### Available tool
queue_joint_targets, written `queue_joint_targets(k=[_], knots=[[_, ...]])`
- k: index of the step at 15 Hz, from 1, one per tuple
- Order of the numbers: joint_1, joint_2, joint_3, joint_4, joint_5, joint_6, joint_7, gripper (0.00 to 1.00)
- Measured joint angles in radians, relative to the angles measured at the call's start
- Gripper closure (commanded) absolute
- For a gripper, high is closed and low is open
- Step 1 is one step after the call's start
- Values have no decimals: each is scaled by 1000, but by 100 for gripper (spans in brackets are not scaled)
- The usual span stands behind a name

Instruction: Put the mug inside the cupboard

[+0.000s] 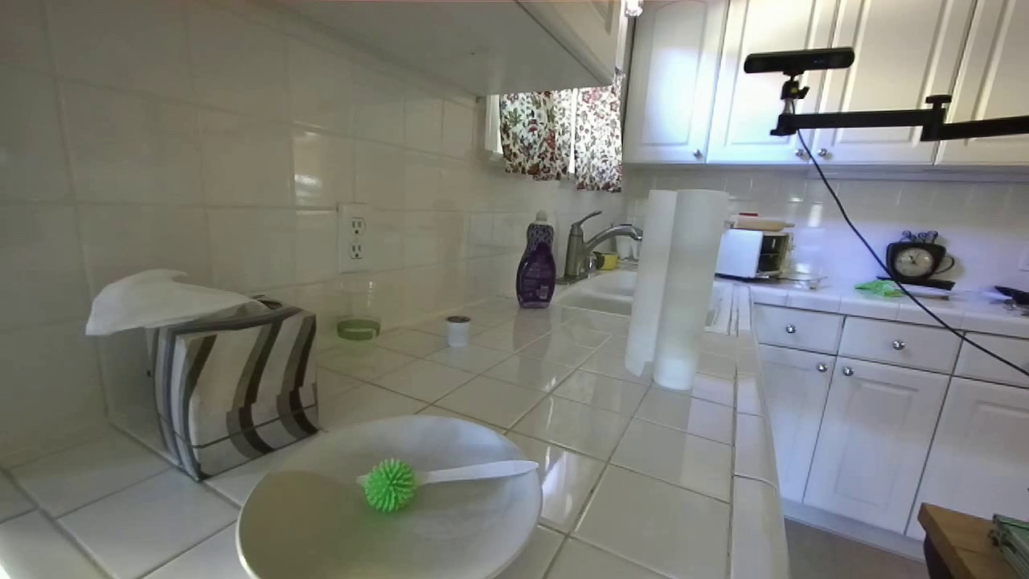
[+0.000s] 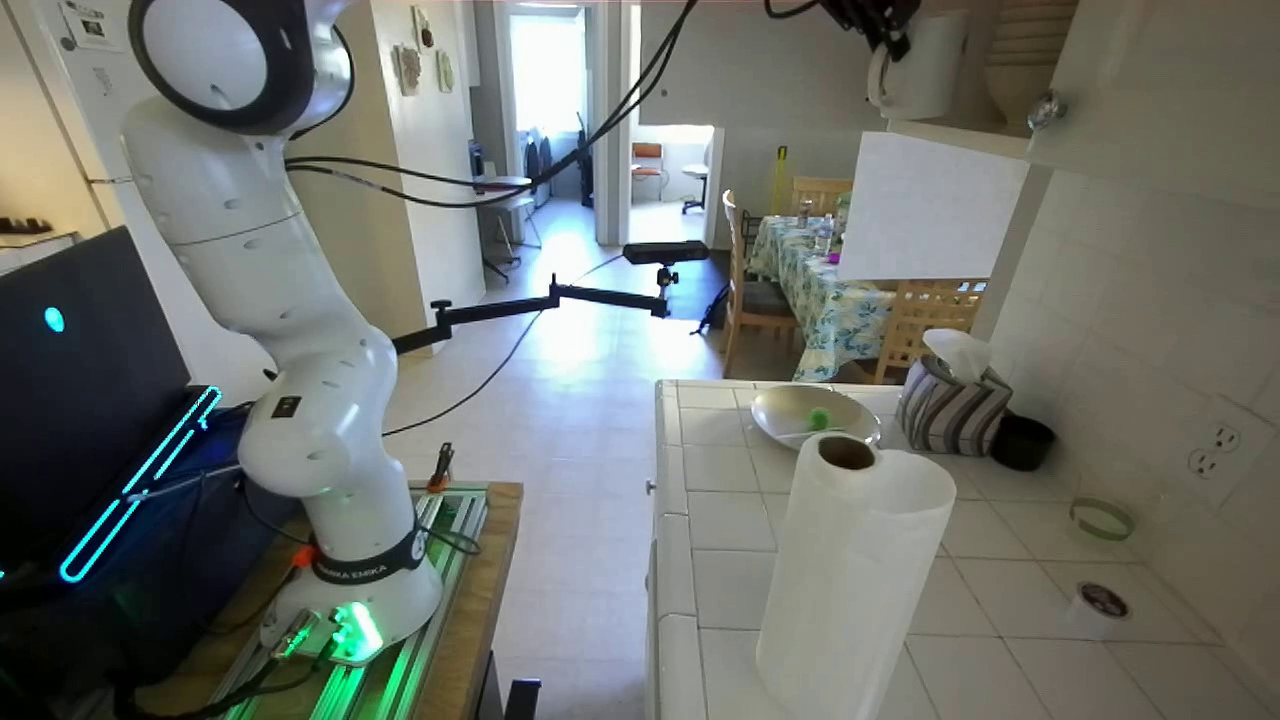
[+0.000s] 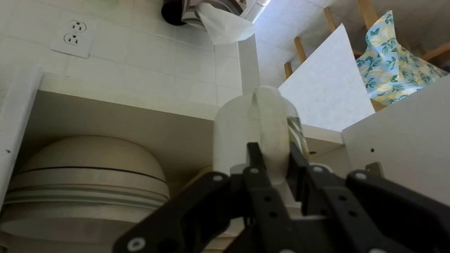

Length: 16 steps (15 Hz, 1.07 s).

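My gripper pinches the mug by its handle, presumably leaving the body free to enter the cupboard first. The mug is at the cupboard's mouth (stacked bowls take up room within); whether its base touches the cupboard's floor, I cannot tell.

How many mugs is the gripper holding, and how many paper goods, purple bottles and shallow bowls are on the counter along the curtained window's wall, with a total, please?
White mug in the gripper: 1
Paper goods, striped tissue box and paper towel roll: 2
Purple bottle: 1
Shallow bowl: 1
Total: 5
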Motion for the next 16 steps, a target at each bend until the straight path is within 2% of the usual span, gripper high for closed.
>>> queue_joint_targets(k=[7, 16], knots=[[-4, 51, 39, 54, -32, -25, 0, 95], [-19, 188, 50, 326, -74, -193, 28, 95]])
